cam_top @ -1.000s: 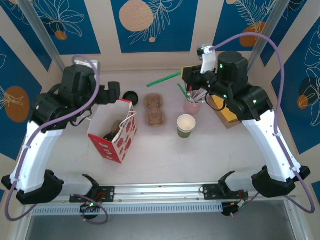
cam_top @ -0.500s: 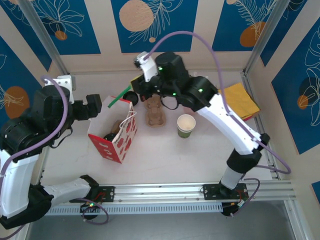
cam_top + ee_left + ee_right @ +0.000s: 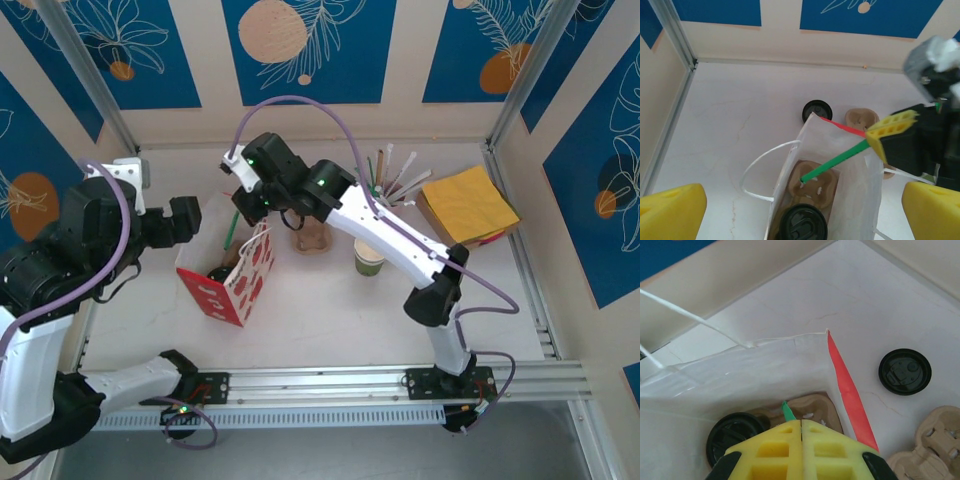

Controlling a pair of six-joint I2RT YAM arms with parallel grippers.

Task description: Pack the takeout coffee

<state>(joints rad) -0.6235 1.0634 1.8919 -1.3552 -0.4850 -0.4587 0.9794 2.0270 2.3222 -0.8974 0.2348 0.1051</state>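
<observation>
Dropping a green straw [image 3: 835,162] into the paper bag [image 3: 245,275] is where I'm at, so I reckon the packing is nearly done. The bag stands open, with a brown pulp carrier [image 3: 812,187] on its floor. The takeout coffee [image 3: 802,225] is down in there too and seems to sit in the carrier. I mostly see its round black lid, with the green cup hidden underneath. My right gripper [image 3: 801,426] has its yellow fingers pinched on the straw's top end, just above the bag mouth. The left gripper [image 3: 188,220] hangs spread wide beside the bag, holding nothing. Next move, I think: let go cleanly so the straw drops inside without poking the lid.
</observation>
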